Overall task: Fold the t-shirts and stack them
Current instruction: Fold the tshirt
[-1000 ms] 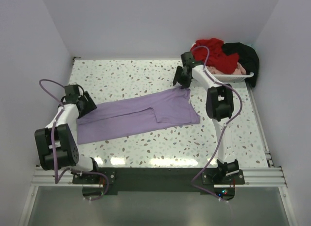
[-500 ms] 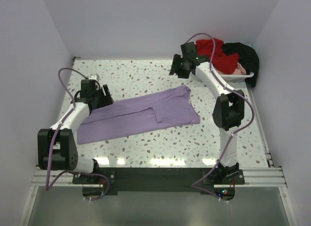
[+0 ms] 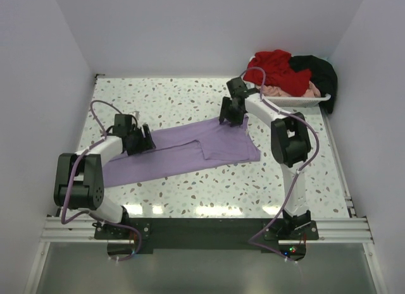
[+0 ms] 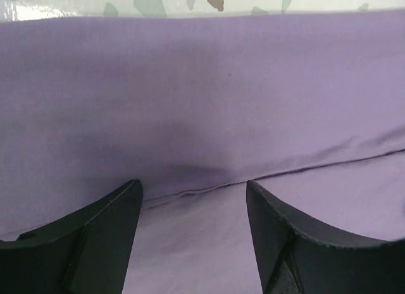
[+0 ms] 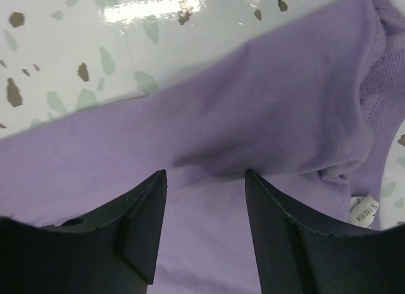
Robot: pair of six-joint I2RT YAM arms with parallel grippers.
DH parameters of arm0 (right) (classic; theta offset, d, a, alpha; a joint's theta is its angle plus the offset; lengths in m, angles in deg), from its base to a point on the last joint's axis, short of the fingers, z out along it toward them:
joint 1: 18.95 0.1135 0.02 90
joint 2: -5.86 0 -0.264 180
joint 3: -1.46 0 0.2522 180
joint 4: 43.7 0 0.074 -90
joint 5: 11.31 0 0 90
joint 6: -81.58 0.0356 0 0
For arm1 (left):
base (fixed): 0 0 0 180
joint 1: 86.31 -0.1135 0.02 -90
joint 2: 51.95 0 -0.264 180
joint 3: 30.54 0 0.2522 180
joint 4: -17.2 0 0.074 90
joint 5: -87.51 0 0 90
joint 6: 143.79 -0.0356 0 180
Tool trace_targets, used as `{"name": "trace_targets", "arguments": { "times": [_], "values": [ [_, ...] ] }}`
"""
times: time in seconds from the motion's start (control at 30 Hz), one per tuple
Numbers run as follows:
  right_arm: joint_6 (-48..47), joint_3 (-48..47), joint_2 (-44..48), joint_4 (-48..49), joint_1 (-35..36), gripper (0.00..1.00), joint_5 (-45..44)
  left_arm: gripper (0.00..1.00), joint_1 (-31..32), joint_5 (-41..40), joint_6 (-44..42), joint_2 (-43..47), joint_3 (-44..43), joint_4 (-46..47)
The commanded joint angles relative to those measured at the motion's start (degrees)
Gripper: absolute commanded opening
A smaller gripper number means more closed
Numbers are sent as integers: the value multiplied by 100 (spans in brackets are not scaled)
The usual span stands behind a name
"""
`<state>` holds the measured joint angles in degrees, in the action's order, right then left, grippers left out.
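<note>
Lying across the middle of the speckled table (image 3: 190,101), the purple shirt (image 3: 190,148) is folded into a long strip that runs from near left up toward far right. The left gripper (image 3: 144,142) is down over its left part with the fingers spread wide, and a folded edge of cloth runs between them in the wrist view. The right gripper (image 3: 228,114) is at the shirt's far right corner, also spread apart with nothing pinched. A small white label (image 5: 364,212) shows near one finger. The red shirt (image 3: 278,65), black shirt (image 3: 323,73) and pink shirt (image 3: 297,90) are heaped in the white tray (image 3: 304,101) at the back right, apart from the purple one.
</note>
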<state>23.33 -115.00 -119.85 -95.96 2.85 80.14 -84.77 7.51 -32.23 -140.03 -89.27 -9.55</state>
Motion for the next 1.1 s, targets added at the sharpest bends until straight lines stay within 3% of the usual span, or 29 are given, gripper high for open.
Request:
{"name": "trace_targets", "arguments": {
  "times": [0.0,0.17,0.4,0.57,0.77,1.07],
  "values": [
    [130,-5,-155,211,17,56,-223,72,4,37,76,-26,67,-19],
    [165,-434,-751,98,26,56,-557,71,4,-33,199,97,111,-300],
    [297,-1962,-1718,-377,35,56,-734,71,4,116,480,387,331,-687],
    [402,-2676,-2080,-483,26,56,-638,71,13,765,577,764,830,-573],
    [429,-2642,-1809,-158,35,56,-348,70,13,1197,498,1160,1175,-458],
    [51,-1931,-466,10,35,56,-163,71,13,802,410,1828,622,-854]
  ]
}}
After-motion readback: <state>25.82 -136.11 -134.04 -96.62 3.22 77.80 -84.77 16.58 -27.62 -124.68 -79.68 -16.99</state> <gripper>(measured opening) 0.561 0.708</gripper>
